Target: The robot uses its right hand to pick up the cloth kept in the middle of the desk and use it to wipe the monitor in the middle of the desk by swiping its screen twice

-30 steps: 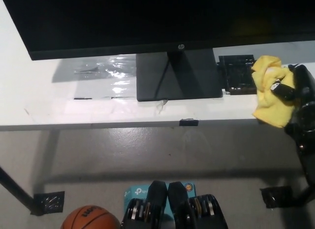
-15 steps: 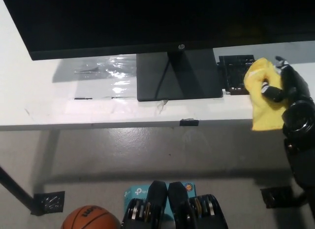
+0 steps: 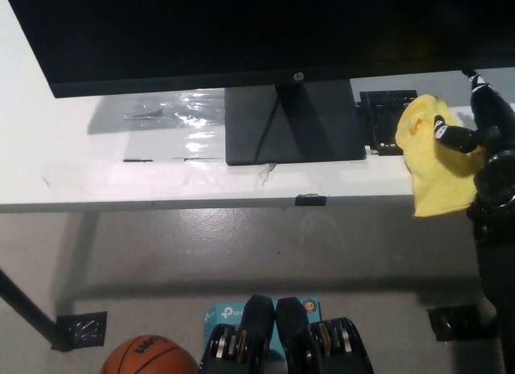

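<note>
Yellow cloth [image 3: 430, 161] lies loose below the open black right hand [image 3: 483, 141], at the desk [image 3: 96, 177] edge, right of the monitor [image 3: 241, 32] stand. Release judged done; next, right hand to be drawn away from the cloth. Left hand unseen.

Monitor [image 3: 241, 36] top cut off; right hand [image 3: 487, 137] partly past right edge.

Clutter around your workspace

You have a basketball [image 3: 147, 356] on the floor at 7 o'clock, a black floor bracket [image 3: 80, 330] just beside it, a teal box [image 3: 225, 316] at 6 o'clock, a black tray [image 3: 385, 121] at 2 o'clock, and clear plastic film [image 3: 173, 121] at 10 o'clock.
</note>
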Available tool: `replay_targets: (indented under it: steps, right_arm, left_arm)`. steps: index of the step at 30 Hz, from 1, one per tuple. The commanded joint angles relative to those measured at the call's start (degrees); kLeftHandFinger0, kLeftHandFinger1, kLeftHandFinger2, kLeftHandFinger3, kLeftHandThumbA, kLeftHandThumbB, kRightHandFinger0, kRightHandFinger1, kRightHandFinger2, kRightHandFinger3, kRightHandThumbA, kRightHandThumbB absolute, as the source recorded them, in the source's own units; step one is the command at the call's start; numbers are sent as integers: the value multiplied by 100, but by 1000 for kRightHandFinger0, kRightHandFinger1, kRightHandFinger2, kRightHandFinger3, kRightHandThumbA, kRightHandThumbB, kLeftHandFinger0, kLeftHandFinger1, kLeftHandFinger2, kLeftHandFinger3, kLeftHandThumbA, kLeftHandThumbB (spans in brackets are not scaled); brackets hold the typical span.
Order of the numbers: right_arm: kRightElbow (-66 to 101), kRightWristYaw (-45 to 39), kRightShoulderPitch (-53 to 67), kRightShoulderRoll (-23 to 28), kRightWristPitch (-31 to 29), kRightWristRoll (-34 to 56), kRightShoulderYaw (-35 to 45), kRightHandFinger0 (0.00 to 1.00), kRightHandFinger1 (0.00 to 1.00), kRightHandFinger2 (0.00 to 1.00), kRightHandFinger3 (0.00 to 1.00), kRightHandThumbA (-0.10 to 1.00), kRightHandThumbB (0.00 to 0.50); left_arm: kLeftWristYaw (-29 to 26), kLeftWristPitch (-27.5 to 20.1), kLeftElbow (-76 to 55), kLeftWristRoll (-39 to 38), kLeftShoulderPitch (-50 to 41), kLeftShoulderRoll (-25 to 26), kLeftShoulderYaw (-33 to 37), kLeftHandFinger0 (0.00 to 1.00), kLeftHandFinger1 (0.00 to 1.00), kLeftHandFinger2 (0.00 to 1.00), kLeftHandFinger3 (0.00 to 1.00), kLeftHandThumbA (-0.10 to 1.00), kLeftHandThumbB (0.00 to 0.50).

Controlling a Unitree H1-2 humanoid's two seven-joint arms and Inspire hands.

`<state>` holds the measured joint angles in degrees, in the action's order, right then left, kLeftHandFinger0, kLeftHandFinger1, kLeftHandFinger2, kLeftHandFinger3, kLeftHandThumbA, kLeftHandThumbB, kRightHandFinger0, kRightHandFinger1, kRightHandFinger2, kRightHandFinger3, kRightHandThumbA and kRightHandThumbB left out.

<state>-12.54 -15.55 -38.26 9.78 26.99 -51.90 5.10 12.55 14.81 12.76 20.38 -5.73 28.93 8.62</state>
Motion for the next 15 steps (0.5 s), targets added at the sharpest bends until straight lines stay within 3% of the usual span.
replay_targets:
  steps: [1,4,6,7,8,9,10,11,12,13,14,15]
  right_arm:
    - [344,-325,-272,8,-7,-537,104,1000,1000,1000,1000,609,500]
    - [782,-628,-142,81,-7,-579,124,1000,1000,1000,1000,649,500]
    - [1227,-731,11,93,-7,-492,150,1000,1000,1000,1000,613,474]
    - [1578,-641,168,65,-7,-277,177,1000,1000,1000,1000,513,434]
    - [1582,-646,169,63,-7,-280,179,1000,1000,1000,1000,510,435]
    - [2316,-316,570,-65,-7,324,243,1000,1000,1000,1000,294,355]
    - [2408,-289,619,-81,-7,391,253,1000,1000,1000,1000,276,347]
    - [2731,-164,869,-177,-79,513,271,1000,1000,1000,1000,235,300]
    - [3219,24,1243,-311,-173,693,294,868,1000,1000,1000,223,278]
    - [3573,440,1787,-673,-564,1051,379,655,1000,1000,1000,209,203]
    - [3637,827,2145,-882,-995,1282,385,474,727,1000,1000,134,186]
    - [3655,870,2183,-909,-1036,1303,378,413,648,1000,1000,128,184]
  left_arm:
    - [-69,-140,-131,-8,-30,148,-96,1000,1000,1000,1000,292,493]
    - [-52,-100,-132,2,-19,150,-101,1000,1000,1000,1000,306,500]
    - [-47,-104,-119,-26,-3,147,-122,1000,1000,1000,1000,311,500]
    - [-51,-70,-145,-20,-7,141,-129,1000,1000,1000,1000,299,493]
    - [-51,-70,-146,-20,-7,141,-130,1000,1000,1000,1000,299,493]
    - [-50,-24,-168,38,-5,156,-100,1000,1000,1000,1000,312,493]
    - [-50,-19,-171,44,-5,158,-97,1000,1000,1000,1000,313,493]
    - [-40,-32,-146,45,0,155,-81,1000,1000,1000,1000,315,499]
    - [-24,-55,-100,48,13,144,-51,1000,1000,1000,1000,316,500]
    - [-15,-15,-134,36,6,133,-60,1000,1000,1000,1000,311,500]
    - [-26,-52,-139,69,2,147,-32,1000,1000,1000,1000,321,499]
    - [-26,-63,-134,68,5,155,-32,1000,1000,1000,1000,322,498]
